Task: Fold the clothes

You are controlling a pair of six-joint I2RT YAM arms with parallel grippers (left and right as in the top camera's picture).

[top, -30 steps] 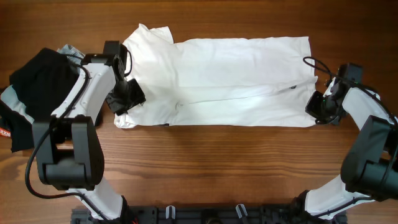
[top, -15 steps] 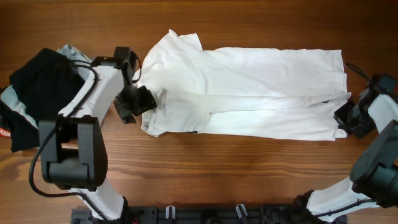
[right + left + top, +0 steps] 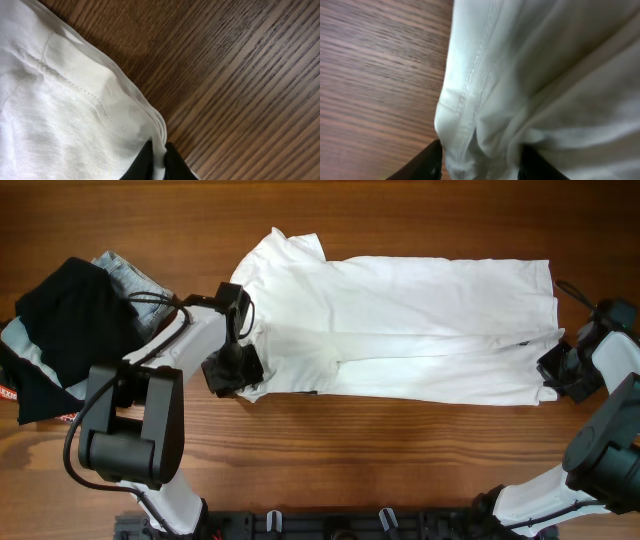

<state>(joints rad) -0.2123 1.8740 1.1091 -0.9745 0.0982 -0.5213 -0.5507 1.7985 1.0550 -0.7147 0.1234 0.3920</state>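
Note:
A white shirt (image 3: 400,320) lies folded lengthwise across the table, collar end to the left. My left gripper (image 3: 237,367) is at its near left corner; in the left wrist view the dark fingers (image 3: 480,162) sit either side of a bunched fold of the white cloth (image 3: 520,80). My right gripper (image 3: 557,372) is at the shirt's near right corner. In the right wrist view its fingers (image 3: 156,157) are pinched shut on the thin hem of the shirt (image 3: 65,100).
A pile of dark and grey clothes (image 3: 60,330) lies at the table's left edge, with a denim piece (image 3: 125,275) at its far side. Bare wooden tabletop (image 3: 400,450) runs along the near side of the shirt.
My right arm dragged the shirt to the right a second ago. Since then my left gripper has moved right and nearer along the shirt's left edge, pushing the corner in. The right gripper has held still.

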